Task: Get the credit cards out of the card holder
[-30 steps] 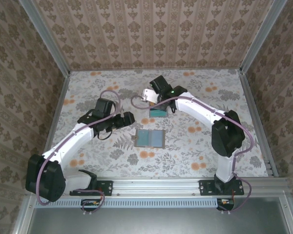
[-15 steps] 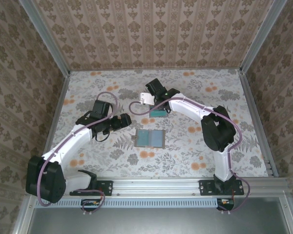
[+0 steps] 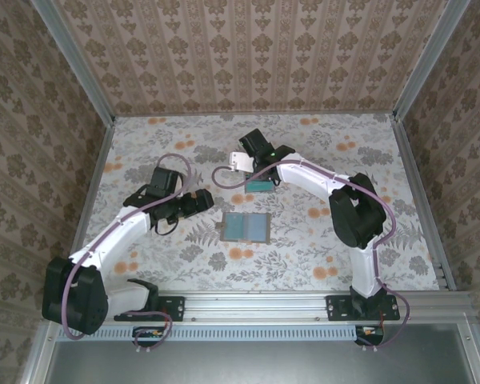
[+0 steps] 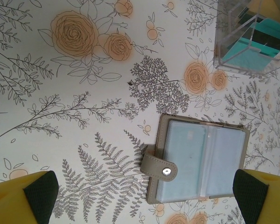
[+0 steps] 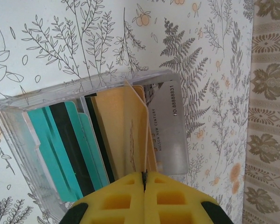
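Rt wrist view: right gripper (image 5: 144, 179) pinched together on edge of tan credit card (image 5: 116, 126), upright in clear box (image 5: 18, 121) beside teal ones. Left wrist view: left gripper (image 4: 145, 193) spread wide over open card holder (image 4: 203, 161), pale lining up, flat on tabletop (image 4: 60, 116), box near, open room all round.

Card holder (image 4: 201, 163) flat on table (image 3: 344, 160), box (image 4: 228, 42) just behind it, credit cards (image 5: 116, 126) inside

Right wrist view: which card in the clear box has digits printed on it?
The pale grey card, at the right end of the clear box. The orange-tan cards beside it and the teal cards show no digits.
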Robot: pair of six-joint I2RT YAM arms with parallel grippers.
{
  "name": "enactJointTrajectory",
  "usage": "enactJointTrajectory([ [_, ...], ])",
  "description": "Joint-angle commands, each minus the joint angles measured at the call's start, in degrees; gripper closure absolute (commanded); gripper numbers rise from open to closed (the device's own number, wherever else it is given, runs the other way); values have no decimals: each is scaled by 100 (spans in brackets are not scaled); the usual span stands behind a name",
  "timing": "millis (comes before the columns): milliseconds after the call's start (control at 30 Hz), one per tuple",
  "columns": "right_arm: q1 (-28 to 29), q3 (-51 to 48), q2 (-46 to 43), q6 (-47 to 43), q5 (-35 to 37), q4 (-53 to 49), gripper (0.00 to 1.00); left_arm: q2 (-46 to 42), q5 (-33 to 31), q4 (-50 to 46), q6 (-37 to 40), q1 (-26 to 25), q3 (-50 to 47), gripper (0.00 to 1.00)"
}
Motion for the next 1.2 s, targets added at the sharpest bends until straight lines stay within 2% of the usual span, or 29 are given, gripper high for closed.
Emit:
enactJointTrajectory([
  [0,-69,-117,-22,-79,137,0,100,-138,68,26,-88,47,-77,0],
  [533,-114,-81,19,19,156,135,100,-103,140,97,-117,64,-138,0],
  [667,-123,6,181,137,341,424,61,-135,130,83,-97,67,-160,0],
  [867,-169,275,428,398,786,734,62,-138,178,101,-99,74,-139,0],
  [1000,-189,268,390,531,800,764,63,-130,200,105,-90,73,-148,0],
  [1167,-229,217,-2,917,-113,127,60,-138,224,125,-89,73,-164,0],
])
